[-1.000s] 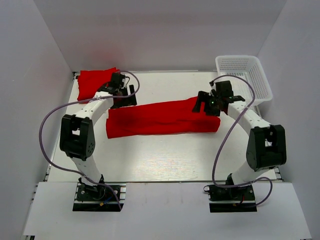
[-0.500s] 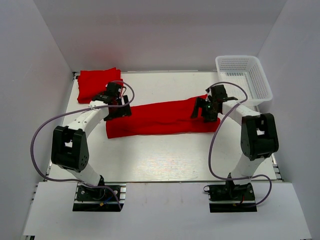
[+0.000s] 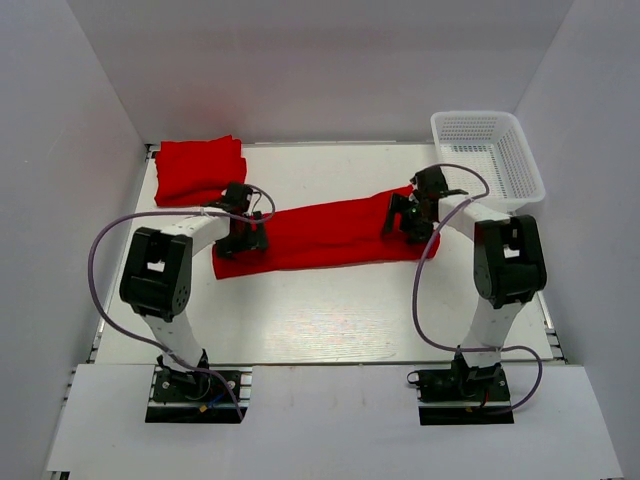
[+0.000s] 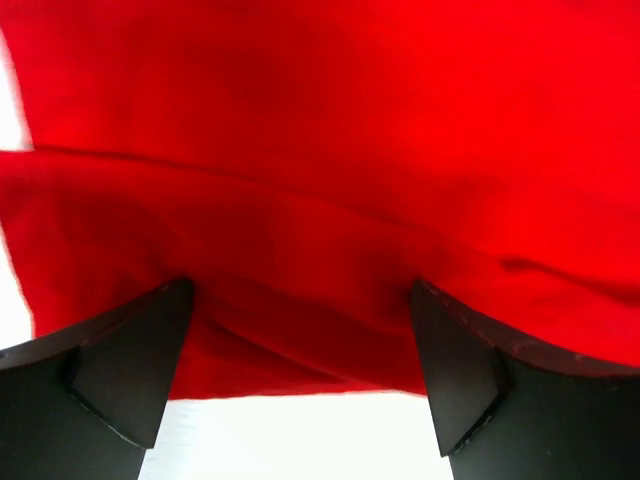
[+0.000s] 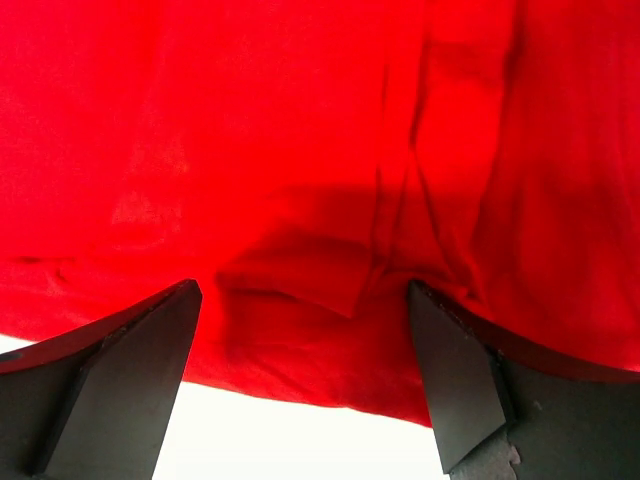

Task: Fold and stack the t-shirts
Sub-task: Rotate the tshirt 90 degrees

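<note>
T-shirt: the long t-shirt (image 3: 320, 238) lies across the middle of the table (image 3: 330, 310) as a narrow red band running left to right, already folded lengthwise.
Finished pile: a folded t-shirt (image 3: 198, 168) sits at the far left corner, apart from the band.
Left fingers: the left fingers (image 4: 130, 370) are spread wide and low over the band's left end, straddling its near hem, with nothing pinched.
Right fingers: the right fingers (image 5: 130, 370) are spread just as wide at the right end, with a doubled flap of cloth lying between them, ungripped.
Step in hand: to my eye, both arms are lining up to take the two ends for the crosswise fold.
Next move: it likely calls for each pair to close on every layer at the hem. Both would then lift together and bring one end over the other with the edges kept square.
Basket: the white mesh basket (image 3: 478, 114) stands at the far right corner, clear of the cloth.
Writing: none I can read on cloth, arms or basket.
</note>
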`<state>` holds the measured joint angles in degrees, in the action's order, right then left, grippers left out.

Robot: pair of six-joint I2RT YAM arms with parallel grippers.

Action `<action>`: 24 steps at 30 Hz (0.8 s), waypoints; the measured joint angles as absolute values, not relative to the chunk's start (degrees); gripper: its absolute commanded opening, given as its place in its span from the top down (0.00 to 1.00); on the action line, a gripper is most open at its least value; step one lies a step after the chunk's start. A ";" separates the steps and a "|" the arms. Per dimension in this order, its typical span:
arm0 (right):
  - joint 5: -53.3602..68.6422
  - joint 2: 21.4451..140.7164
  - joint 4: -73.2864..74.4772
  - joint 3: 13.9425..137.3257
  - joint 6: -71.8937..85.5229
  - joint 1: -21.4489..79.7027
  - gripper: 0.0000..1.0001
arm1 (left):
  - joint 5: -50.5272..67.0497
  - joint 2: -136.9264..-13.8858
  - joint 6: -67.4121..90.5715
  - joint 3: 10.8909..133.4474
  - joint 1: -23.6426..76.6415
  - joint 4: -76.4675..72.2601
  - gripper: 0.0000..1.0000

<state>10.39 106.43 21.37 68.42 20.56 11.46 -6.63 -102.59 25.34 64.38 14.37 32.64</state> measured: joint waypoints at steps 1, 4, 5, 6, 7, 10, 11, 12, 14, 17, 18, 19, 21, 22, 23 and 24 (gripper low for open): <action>9.61 107.77 22.00 70.22 20.88 11.60 0.10 | -6.81 -102.67 25.50 63.68 14.41 31.92 0.00; 8.03 112.25 24.47 76.79 21.06 11.90 0.10 | -5.50 -100.16 25.76 60.25 14.85 29.17 0.00; 7.60 114.37 26.20 80.18 21.08 12.05 0.10 | -5.13 -99.11 25.98 58.81 15.07 27.79 0.00; 7.35 116.68 27.00 83.53 20.99 12.19 0.10 | -4.40 -97.91 26.00 57.01 15.25 26.61 0.00; 7.22 118.83 27.46 86.54 20.95 12.47 0.10 | -3.68 -96.51 26.00 55.31 15.55 25.30 0.00; 7.73 126.34 32.25 98.98 20.32 13.23 0.10 | -0.80 -93.06 26.15 51.13 18.44 23.86 0.00; 7.90 130.02 34.26 105.16 20.08 13.61 0.10 | 0.19 -92.42 26.28 50.30 20.23 23.94 0.00; 8.14 133.58 35.00 110.96 19.84 14.02 0.10 | 1.52 -91.96 26.44 49.74 22.35 24.12 0.00; 10.44 139.63 36.21 120.68 19.46 15.05 0.10 | 4.45 -91.61 26.85 49.45 26.68 24.29 0.00; 15.18 145.47 33.69 129.29 20.29 16.71 0.10 | 10.28 -91.77 28.75 49.95 33.87 25.91 0.00; 16.78 145.97 31.66 129.45 21.06 17.32 0.10 | 11.97 -91.70 29.76 50.06 36.23 26.57 0.00; 18.31 146.34 30.00 129.43 21.91 17.93 0.10 | 14.39 -91.46 31.31 49.71 38.70 26.81 0.00; 20.69 147.09 25.85 129.14 23.31 19.20 0.10 | 19.55 -90.24 34.76 47.68 43.59 26.57 0.00; 21.65 147.48 23.97 129.08 23.75 19.75 0.10 | 21.74 -89.60 36.40 46.83 45.80 26.48 0.00; 22.63 147.87 21.65 128.90 24.12 20.34 0.10 | 23.66 -89.08 38.19 46.04 48.36 27.05 0.00; 23.42 148.33 19.31 128.81 24.34 20.86 0.10 | 25.06 -89.10 39.83 45.82 51.18 28.56 0.00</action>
<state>23.42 148.33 19.31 128.81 24.34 20.86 25.06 -89.10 39.83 45.82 51.18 28.56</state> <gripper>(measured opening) 0.898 0.997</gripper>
